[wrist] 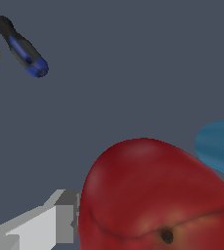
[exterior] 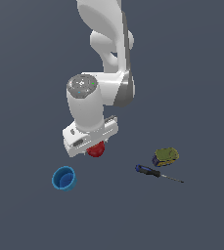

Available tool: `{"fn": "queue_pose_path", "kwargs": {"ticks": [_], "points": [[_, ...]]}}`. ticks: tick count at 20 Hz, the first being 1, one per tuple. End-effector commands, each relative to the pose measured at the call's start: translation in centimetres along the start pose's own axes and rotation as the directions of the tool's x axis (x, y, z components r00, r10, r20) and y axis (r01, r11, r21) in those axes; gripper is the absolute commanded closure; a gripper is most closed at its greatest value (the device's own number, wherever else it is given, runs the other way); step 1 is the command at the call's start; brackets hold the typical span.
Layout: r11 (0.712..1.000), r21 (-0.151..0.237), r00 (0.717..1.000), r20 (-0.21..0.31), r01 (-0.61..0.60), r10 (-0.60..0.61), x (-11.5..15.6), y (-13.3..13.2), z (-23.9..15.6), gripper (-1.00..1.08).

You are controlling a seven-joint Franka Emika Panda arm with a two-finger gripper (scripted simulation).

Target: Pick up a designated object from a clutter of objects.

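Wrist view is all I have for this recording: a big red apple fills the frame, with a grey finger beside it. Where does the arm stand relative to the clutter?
Observer: The gripper sits directly over the red apple, hiding most of it.
Operator: And the blue cup at my frame's edge?
Observer: The blue cup stands upright, apart from the apple, toward the exterior view's left.
Operator: The screwdriver?
Observer: The screwdriver lies flat toward the exterior view's right, close beside a yellow-green boxy item.
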State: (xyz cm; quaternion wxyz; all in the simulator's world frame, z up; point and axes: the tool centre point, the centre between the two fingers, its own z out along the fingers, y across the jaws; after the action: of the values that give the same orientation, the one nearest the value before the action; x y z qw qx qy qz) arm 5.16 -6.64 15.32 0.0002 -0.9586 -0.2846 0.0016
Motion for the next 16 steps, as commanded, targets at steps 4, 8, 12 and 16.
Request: {"fn": "queue_pose_path", "kwargs": {"ticks": [4, 8, 12, 16], "points": [[1.000, -0.002, 1.000, -0.003, 0.000, 0.000, 0.1, -2.1, -6.5, 1.08], [1.000, -0.003, 1.000, -0.002, 0.001, -0.001, 0.2, -3.6, -11.0, 1.08], [1.000, -0.003, 1.000, -0.002, 0.001, -0.001, 0.3, -4.9, -15.2, 1.08], [1.000, -0.003, 1.000, -0.002, 0.001, -0.001, 0.5, -6.0, -18.6, 1.08]]}}
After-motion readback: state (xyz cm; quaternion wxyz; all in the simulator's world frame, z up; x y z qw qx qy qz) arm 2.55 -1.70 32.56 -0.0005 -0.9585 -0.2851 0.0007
